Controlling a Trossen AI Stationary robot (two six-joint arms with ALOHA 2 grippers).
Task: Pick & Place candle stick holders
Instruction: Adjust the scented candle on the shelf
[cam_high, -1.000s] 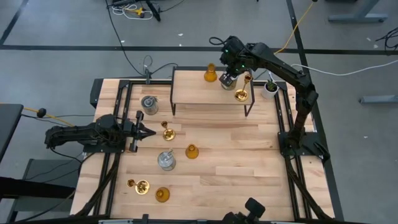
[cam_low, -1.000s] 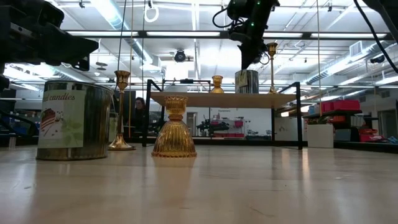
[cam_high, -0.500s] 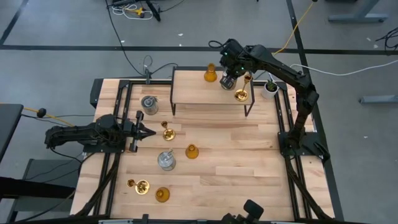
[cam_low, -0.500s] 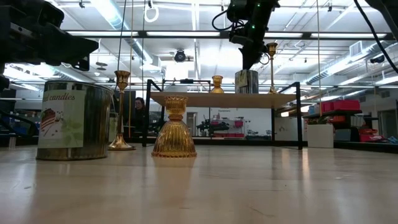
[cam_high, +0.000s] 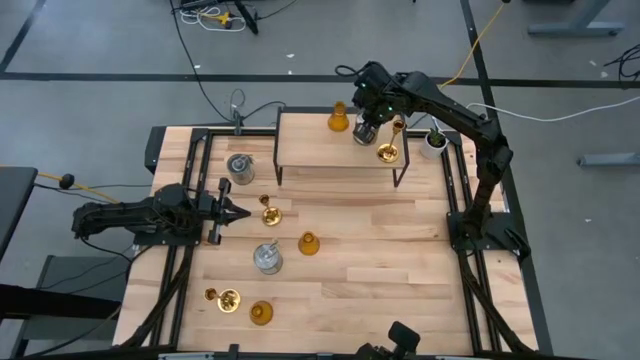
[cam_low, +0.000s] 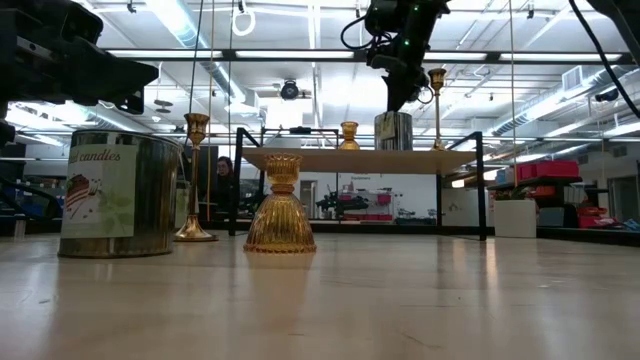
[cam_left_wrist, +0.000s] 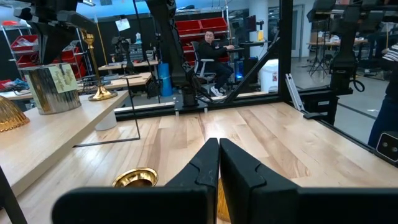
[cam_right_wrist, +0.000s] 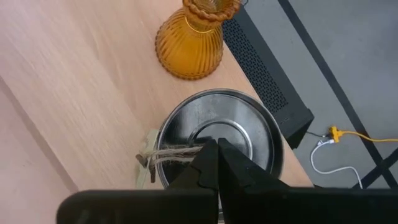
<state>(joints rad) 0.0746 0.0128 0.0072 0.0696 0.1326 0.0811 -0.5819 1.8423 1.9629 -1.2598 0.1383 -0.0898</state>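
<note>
On the raised shelf (cam_high: 320, 150) in the upper middle of the high view, the right gripper (cam_high: 364, 126) hangs with jaws pressed together just over a silvery cylinder holder (cam_right_wrist: 219, 140), between an amber holder (cam_high: 339, 118) and a brass holder (cam_high: 388, 152). At left centre, the left gripper (cam_high: 240, 212) waits, jaws together, near another brass holder (cam_high: 269, 213).

Right arm: reached far across, wrist bent downward.
Right gripper (cam_high: 364, 130): fingers pressed together.
Left arm: lay low, stretched level.
Left gripper (cam_high: 243, 213): closed.
</note>
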